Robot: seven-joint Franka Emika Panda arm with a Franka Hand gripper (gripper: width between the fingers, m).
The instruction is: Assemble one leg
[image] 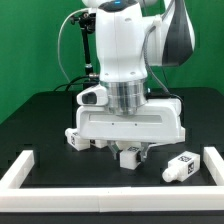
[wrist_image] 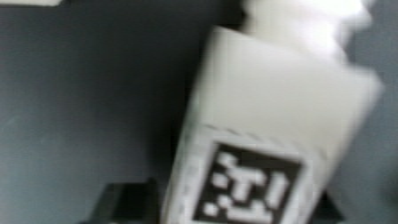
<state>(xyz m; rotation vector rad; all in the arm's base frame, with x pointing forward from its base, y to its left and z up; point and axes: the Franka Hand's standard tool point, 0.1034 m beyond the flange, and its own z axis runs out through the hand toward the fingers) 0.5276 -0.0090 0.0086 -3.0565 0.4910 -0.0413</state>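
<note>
My gripper (image: 128, 152) hangs low over the black table and is closing on a leg (image: 128, 158), a small white post with a black-and-white tag. In the wrist view this leg (wrist_image: 267, 110) fills about half the picture. It is tilted, with its tag near my gripper (wrist_image: 240, 208) and its narrower end pointing away. One dark finger (wrist_image: 128, 202) shows on each side of it. A second leg (image: 182, 167) lies on the table to the exterior view's right. A third leg (image: 76, 138) lies to the exterior view's left, partly behind my hand.
A low white frame runs round the work area, with a bar at the exterior view's left (image: 20, 170), one at the right (image: 212, 165) and one along the front (image: 110, 196). A green wall stands behind.
</note>
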